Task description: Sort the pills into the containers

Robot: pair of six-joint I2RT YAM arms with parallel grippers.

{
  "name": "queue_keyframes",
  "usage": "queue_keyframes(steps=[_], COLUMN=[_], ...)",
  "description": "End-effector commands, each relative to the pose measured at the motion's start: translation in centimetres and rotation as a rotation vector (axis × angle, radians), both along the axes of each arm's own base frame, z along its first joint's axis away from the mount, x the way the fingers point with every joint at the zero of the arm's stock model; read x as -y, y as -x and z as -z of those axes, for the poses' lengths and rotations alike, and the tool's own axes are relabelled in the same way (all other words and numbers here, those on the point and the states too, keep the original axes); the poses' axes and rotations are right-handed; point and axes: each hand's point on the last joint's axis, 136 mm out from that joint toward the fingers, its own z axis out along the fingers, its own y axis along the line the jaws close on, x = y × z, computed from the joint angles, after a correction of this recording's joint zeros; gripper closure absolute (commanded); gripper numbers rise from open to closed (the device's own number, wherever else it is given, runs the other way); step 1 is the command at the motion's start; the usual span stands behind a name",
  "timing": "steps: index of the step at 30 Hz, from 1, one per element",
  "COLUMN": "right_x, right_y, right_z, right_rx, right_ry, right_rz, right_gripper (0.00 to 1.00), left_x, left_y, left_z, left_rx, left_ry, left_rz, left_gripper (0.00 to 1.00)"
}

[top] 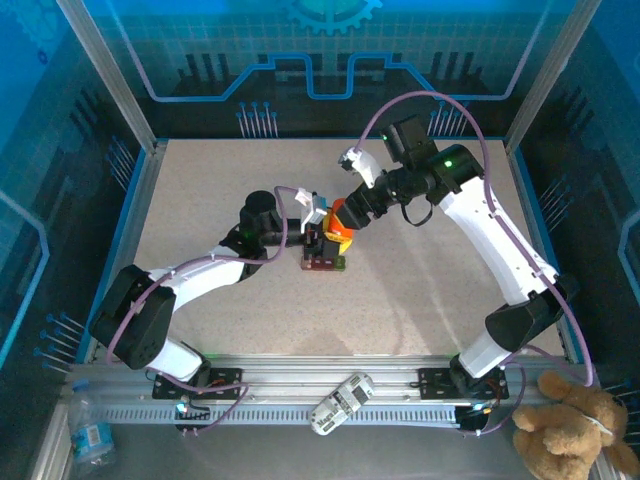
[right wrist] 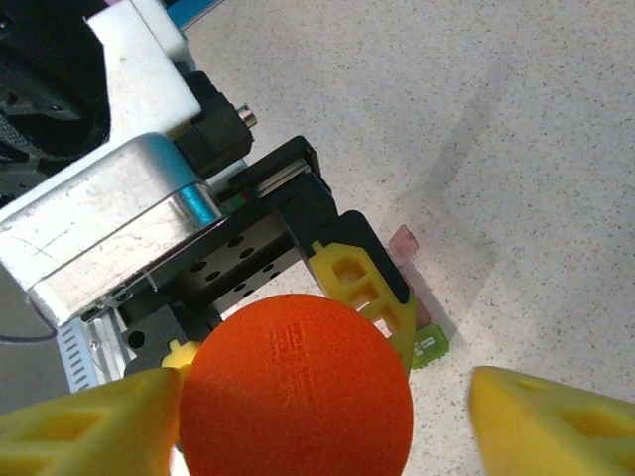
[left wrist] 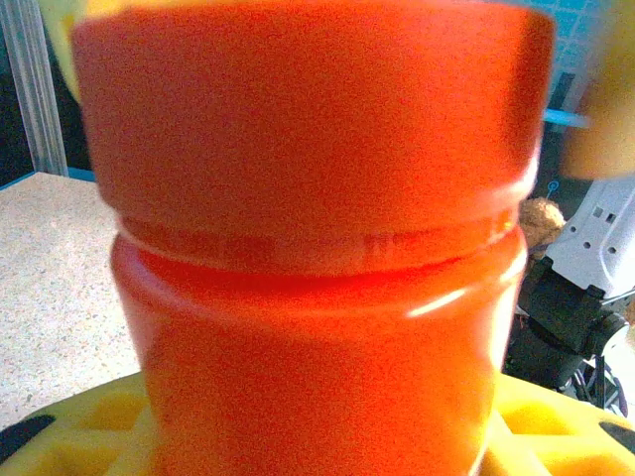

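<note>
Speckled desk (top: 200,200) viewed from above. The left arm (top: 190,280) and right arm (top: 490,220) meet near the desk's middle. An orange bottle (top: 338,232) stands upright with its cap on. The left jaws are closed on its body, held about half spread by its width. The right jaws hang parted over the cap (right wrist: 296,392): one yellow finger (right wrist: 89,431) lies against its side and the other (right wrist: 556,426) stands clear. The containers (top: 325,264), a dark red strip with a green end, lie flat on the desk just beside the bottle, on its near-edge side.
</note>
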Motion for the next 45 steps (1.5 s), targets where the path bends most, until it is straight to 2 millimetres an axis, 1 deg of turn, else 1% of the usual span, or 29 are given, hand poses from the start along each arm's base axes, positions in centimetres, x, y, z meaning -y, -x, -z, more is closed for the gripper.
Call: queue_keyframes(steps=[1, 3, 5, 10, 15, 19, 22, 24, 27, 29, 30, 31, 33, 34, 36, 39, 41, 43, 45], right_x=[-0.3, -0.3, -0.3, -0.6, -0.9, -1.4, -2.3, -2.5, -2.1, -1.6, -1.3, -0.9, -0.1, 0.4, 1.3, 2.8, 3.5, 3.9, 4.1], right_y=[0.5, 0.6, 0.6, 0.6, -1.0, -2.4, -2.9, -3.2, -3.5, -3.7, -3.8, -3.9, -3.9, -3.7, -3.1, -1.7, -0.6, 0.2, 0.5], right_z=[-0.3, -0.1, 0.2, 1.9, 4.4, 6.2, 6.5, 6.2, 5.4, 4.7, 4.2, 3.7, 2.2, 1.0, -1.1, -3.7, -4.9, -5.4, -5.2], right_rx=[-0.005, -0.015, -0.026, -0.057, -0.088, -0.104, -0.116, -0.109, -0.098, -0.099, -0.102, -0.106, -0.103, -0.1, -0.096, -0.069, -0.059, -0.039, -0.024], right_ry=[0.002, 0.003, 0.004, 0.004, 0.012, -0.008, -0.068, -0.085, -0.086, -0.104, -0.118, -0.138, -0.192, -0.233, -0.307, -0.38, -0.4, -0.376, -0.318], right_rz=[-0.019, -0.021, -0.015, 0.056, 0.265, 0.456, 0.506, 0.511, 0.505, 0.502, 0.499, 0.497, 0.481, 0.467, 0.432, 0.383, 0.334, 0.283, 0.243], right_gripper=[0.38, 0.5, 0.55, 0.58, 0.62, 0.63, 0.63, 0.62, 0.61, 0.57, 0.54, 0.47, 0.28, 0.22, 0.16, 0.1, 0.09, 0.09, 0.09], left_x=[-0.1, -0.1, -0.1, -0.3, -0.5, -0.7, -0.8, -0.8, -0.8, -0.8, -0.8, -0.8, -0.8, -0.8, -0.9, -1.3, -1.6, -1.7, -1.6], left_y=[0.3, 0.3, 0.3, -0.7, -2.3, -3.6, -3.9, -4.1, -4.2, -4.2, -4.3, -4.3, -4.3, -4.2, -4.1, -3.9, -3.5, -2.8, -1.9], left_z=[-2.5, -2.5, -2.5, -3.4, -4.7, -4.9, -5.0, -4.9, -4.5, -4.3, -4.1, -3.9, -3.7, -3.6, -3.5, -3.5, -3.5, -3.7, -3.9], left_rx=[0.086, 0.086, 0.085, 0.103, 0.157, 0.202, 0.216, 0.207, 0.199, 0.201, 0.2, 0.2, 0.2, 0.2, 0.195, 0.184, 0.169, 0.16, 0.147], left_ry=[0.031, 0.032, 0.033, 0.063, 0.11, 0.14, 0.172, 0.182, 0.179, 0.173, 0.17, 0.165, 0.158, 0.156, 0.151, 0.143, 0.136, 0.129, 0.12], left_rz=[0.025, 0.025, 0.023, -0.037, -0.172, -0.3, -0.339, -0.347, -0.347, -0.352, -0.352, -0.352, -0.351, -0.345, -0.33, -0.301, -0.256, -0.195, -0.121], left_gripper=[1.0, 1.0, 1.0, 1.0, 1.0, 1.0, 1.0, 1.0, 1.0, 1.0, 1.0, 1.0, 1.0, 1.0, 1.0, 1.0, 1.0, 1.0, 1.0])
